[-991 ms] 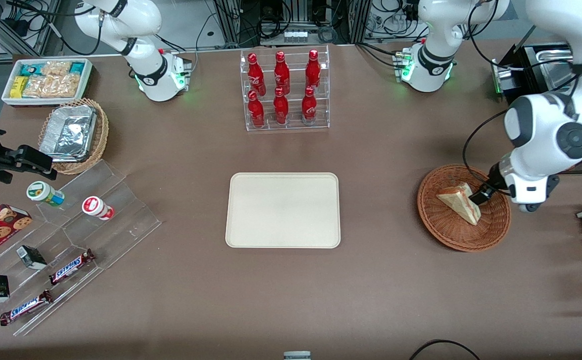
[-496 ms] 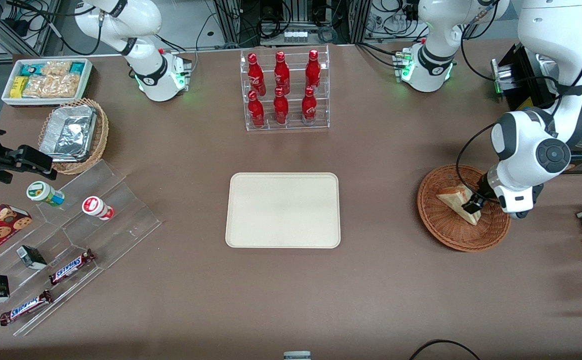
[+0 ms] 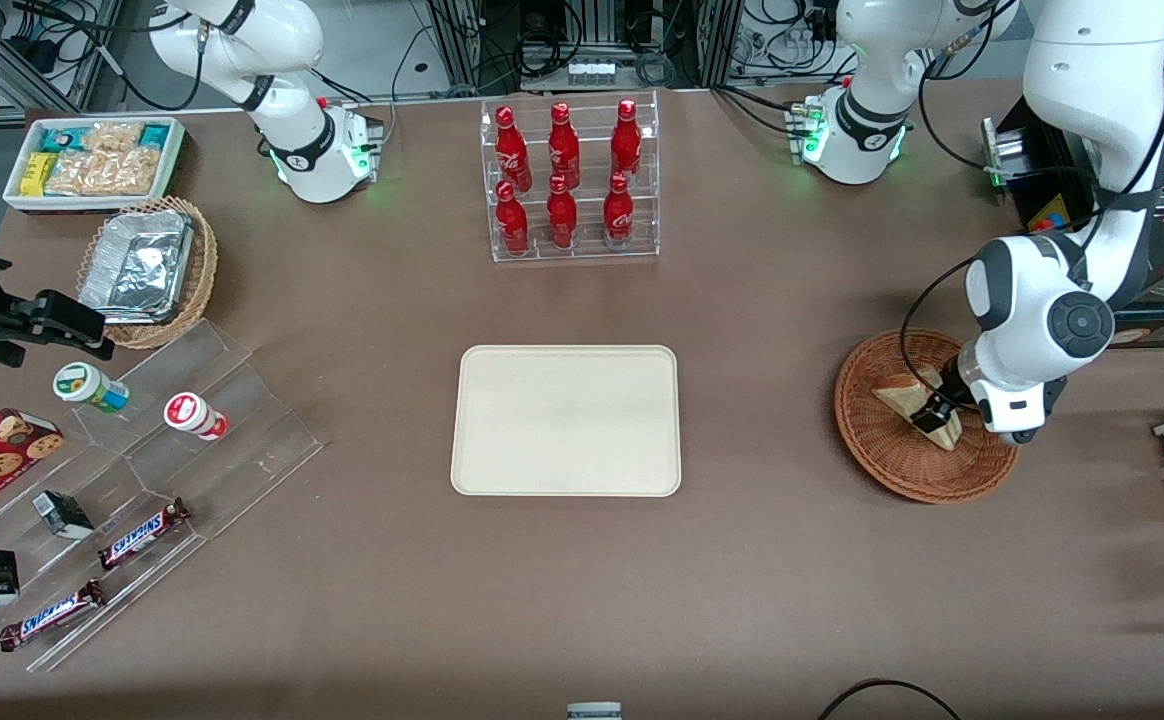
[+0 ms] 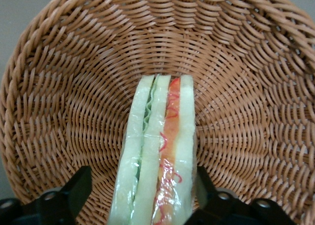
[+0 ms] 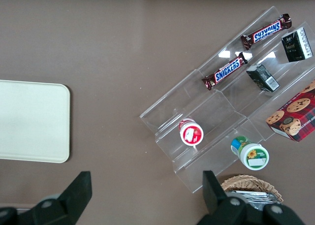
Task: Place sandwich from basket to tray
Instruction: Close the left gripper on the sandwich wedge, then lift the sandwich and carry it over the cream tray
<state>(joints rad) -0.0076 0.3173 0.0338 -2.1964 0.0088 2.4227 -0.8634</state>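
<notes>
A brown table holds a round reddish-brown wicker basket [image 3: 927, 415] at three o'clock of a flat cream rectangular tray [image 3: 566, 420]. The black two-finger gripper [image 4: 142, 193], open, straddles a triangular white-bread sandwich [image 4: 157, 151]; it should close gently, squarely across the bread faces.

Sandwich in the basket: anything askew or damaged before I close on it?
Nothing stands out. The triangular white-bread sandwich stands on edge in the round reddish-brown wicker basket, its filling layers intact. The pincer is open with one finger on each side of it. The cream rectangular tray sits square.
</notes>
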